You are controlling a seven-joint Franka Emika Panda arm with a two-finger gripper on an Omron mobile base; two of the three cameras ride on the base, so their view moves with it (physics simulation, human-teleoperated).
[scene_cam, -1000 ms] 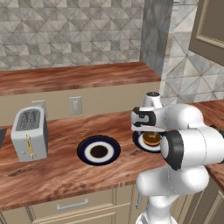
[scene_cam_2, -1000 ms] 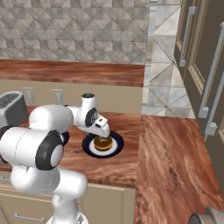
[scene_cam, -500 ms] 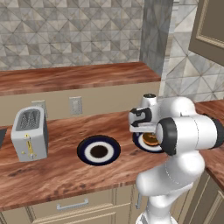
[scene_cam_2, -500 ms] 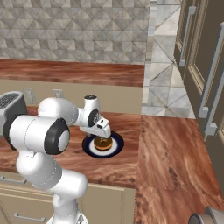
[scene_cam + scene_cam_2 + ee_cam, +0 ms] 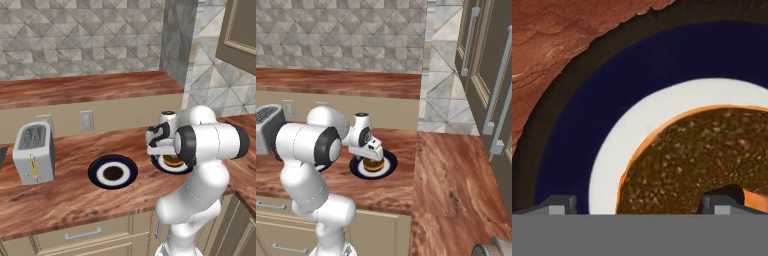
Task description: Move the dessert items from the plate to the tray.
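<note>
Doughnut (image 5: 707, 155), golden-brown and speckled, is sitting on the white centre of a dark blue-rimmed plate (image 5: 587, 115) on the reddish wooden counter (image 5: 70, 195), directly under the robot's gripper (image 5: 637, 205). Seen from the hand camera, the gripper is hanging low over the plate with its jaws spread wide and one side of the doughnut's ring between them; one fingertip (image 5: 557, 204) is showing over the plate's blue rim and the other (image 5: 722, 200) at the doughnut's hole, though whether either is touching cannot be told. From the left base camera, the white arm is bending over the plate (image 5: 165, 167), hiding most of it, with an edge of the doughnut (image 5: 172, 161) peeking out beside the gripper (image 5: 161, 150). From the right base camera, the gripper (image 5: 372, 152) is pointing down at the doughnut (image 5: 373, 165) on the plate (image 5: 387, 167). A second blue-rimmed plate (image 5: 113, 172) is lying on the counter beside the first, on the side away from the corner wall, and a silver toaster (image 5: 34, 152) is standing farther along that same way.
</note>
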